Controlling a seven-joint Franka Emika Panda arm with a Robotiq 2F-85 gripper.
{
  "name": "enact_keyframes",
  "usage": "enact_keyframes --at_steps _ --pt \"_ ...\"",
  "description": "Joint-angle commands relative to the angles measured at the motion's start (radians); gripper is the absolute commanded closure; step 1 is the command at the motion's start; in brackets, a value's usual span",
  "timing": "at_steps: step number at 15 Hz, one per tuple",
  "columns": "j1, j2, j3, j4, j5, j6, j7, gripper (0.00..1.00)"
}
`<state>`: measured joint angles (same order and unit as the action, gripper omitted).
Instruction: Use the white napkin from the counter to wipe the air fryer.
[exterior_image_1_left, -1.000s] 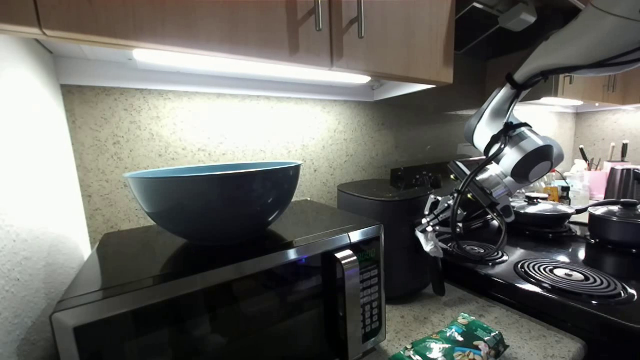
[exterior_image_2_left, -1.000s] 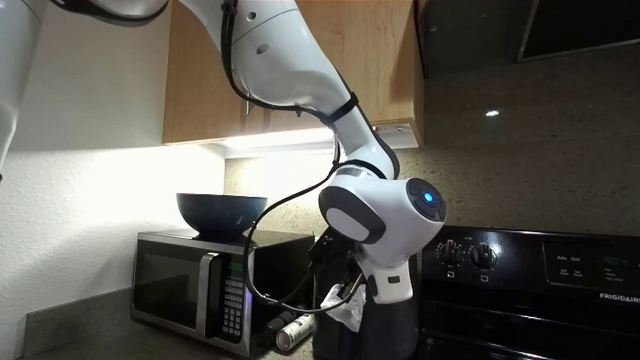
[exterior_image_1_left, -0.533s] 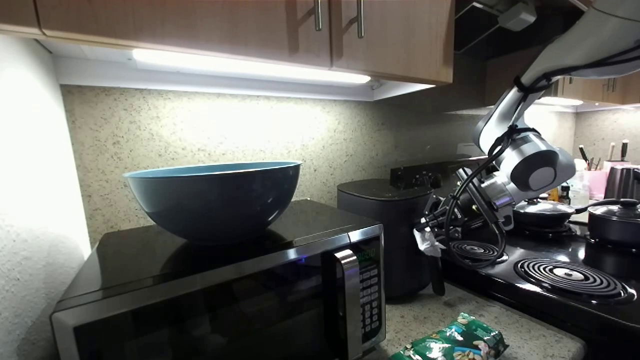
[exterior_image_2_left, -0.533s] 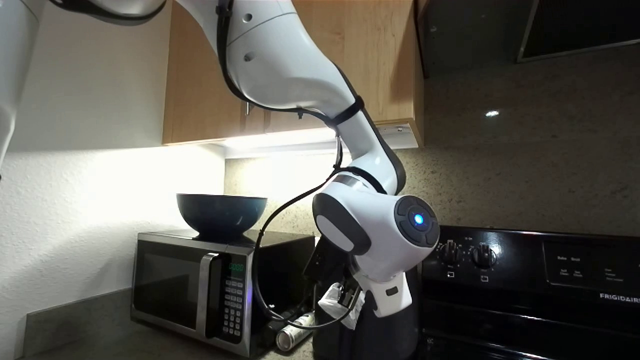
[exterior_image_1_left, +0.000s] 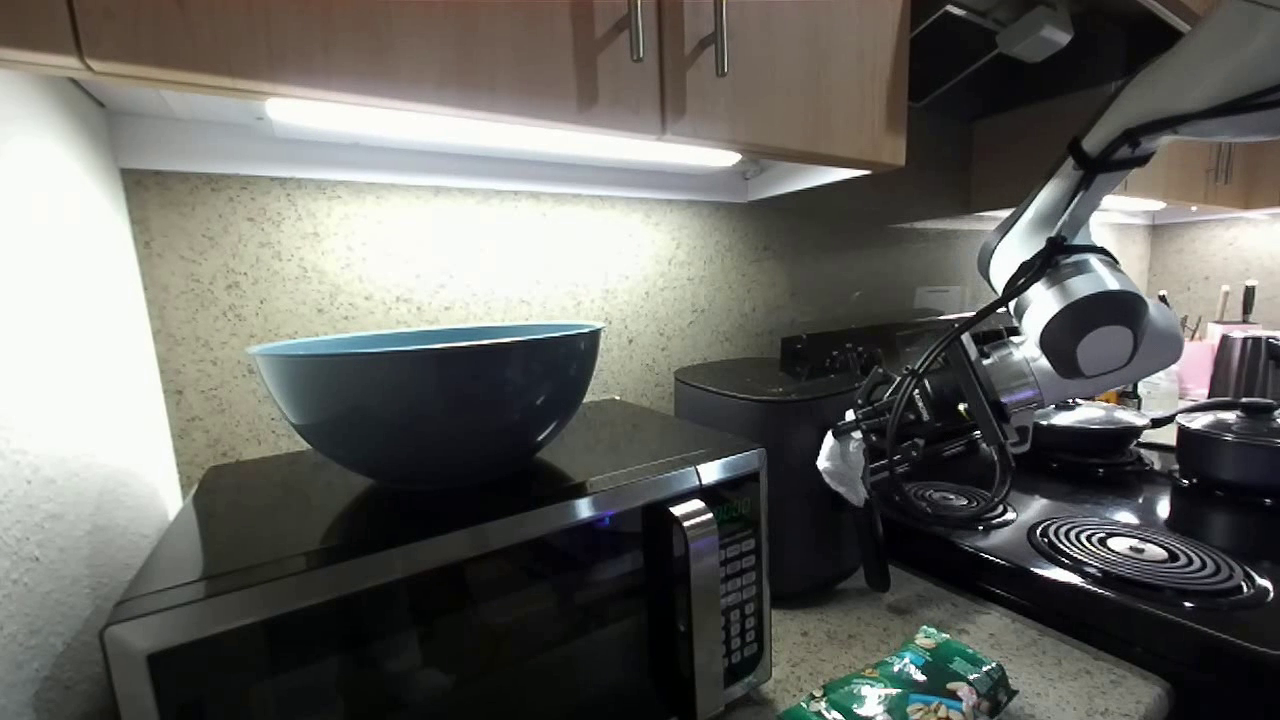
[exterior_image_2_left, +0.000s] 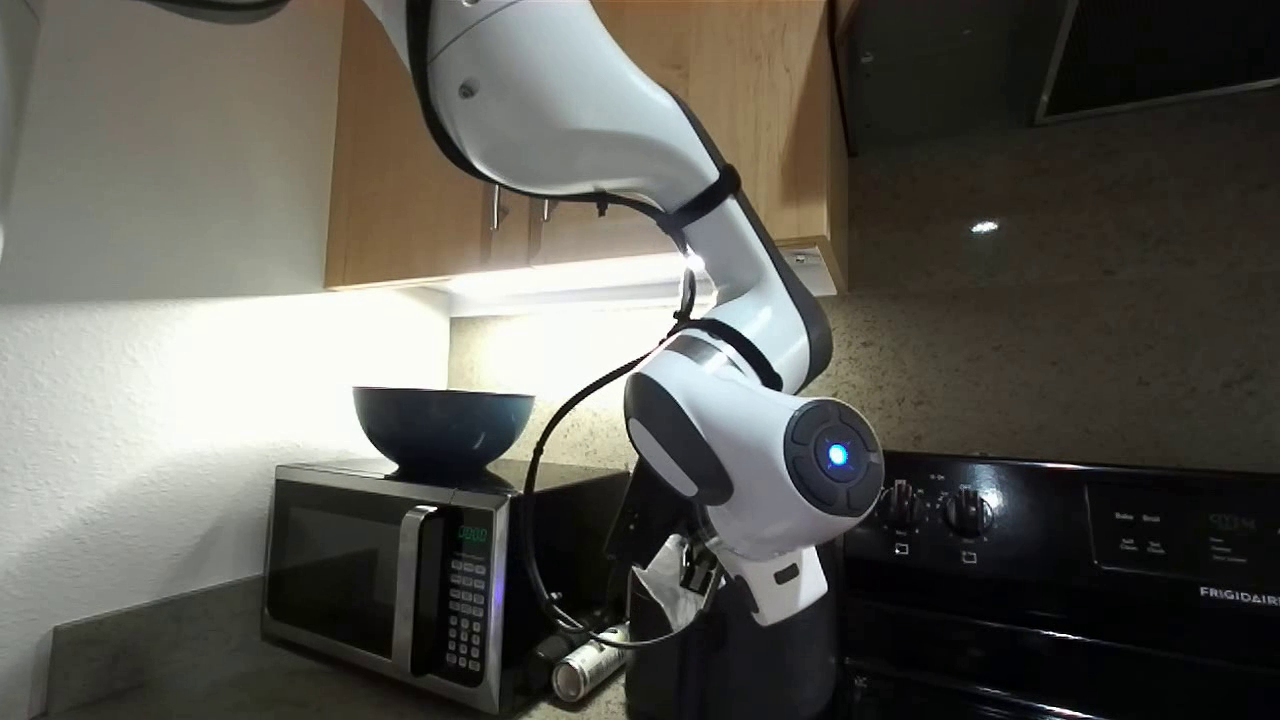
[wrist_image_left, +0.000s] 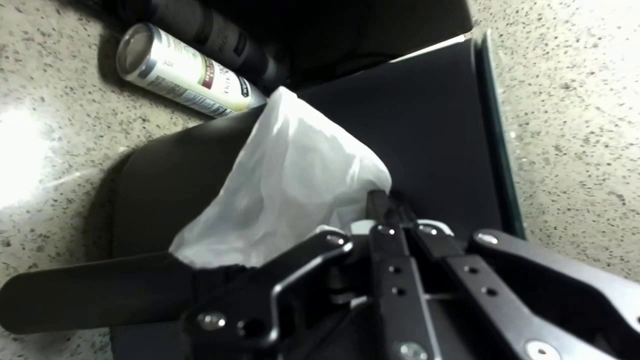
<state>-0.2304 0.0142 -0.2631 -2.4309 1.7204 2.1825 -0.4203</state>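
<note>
The white napkin is pinched in my gripper and hangs at the front of the black air fryer. In the wrist view the napkin spreads out in front of the fingertips, across the dark air fryer body. I cannot tell if it presses on the surface. The napkin also shows in an exterior view, where the arm hides much of the air fryer and most of the gripper. The air fryer stands on the speckled counter. Its handle is just below the napkin.
A microwave with a large blue bowl on top stands beside the air fryer. A green packet lies on the counter. A white can lies beside the air fryer. The black stovetop holds lidded pans.
The wrist has moved back, away from the air fryer, and the gripper has tilted flatter. The held napkin has risen slightly along the air fryer's front.
</note>
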Motion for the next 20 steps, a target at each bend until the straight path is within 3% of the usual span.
enact_keyframes --at_steps 1,5,8,14,17,20 --pt "-0.021 -0.085 -0.009 -0.021 0.090 -0.081 -0.071 1.00" --pt "-0.035 -0.134 -0.023 -0.058 0.145 -0.160 -0.140 1.00" --pt "-0.026 -0.076 -0.004 -0.018 -0.010 -0.048 0.009 1.00" --pt "-0.020 0.071 -0.006 0.041 -0.134 0.217 0.148 1.00" --pt "-0.007 0.141 -0.002 0.085 -0.244 0.243 0.323 1.00" --pt "0.003 0.164 0.012 0.131 -0.262 0.212 0.390 1.00"
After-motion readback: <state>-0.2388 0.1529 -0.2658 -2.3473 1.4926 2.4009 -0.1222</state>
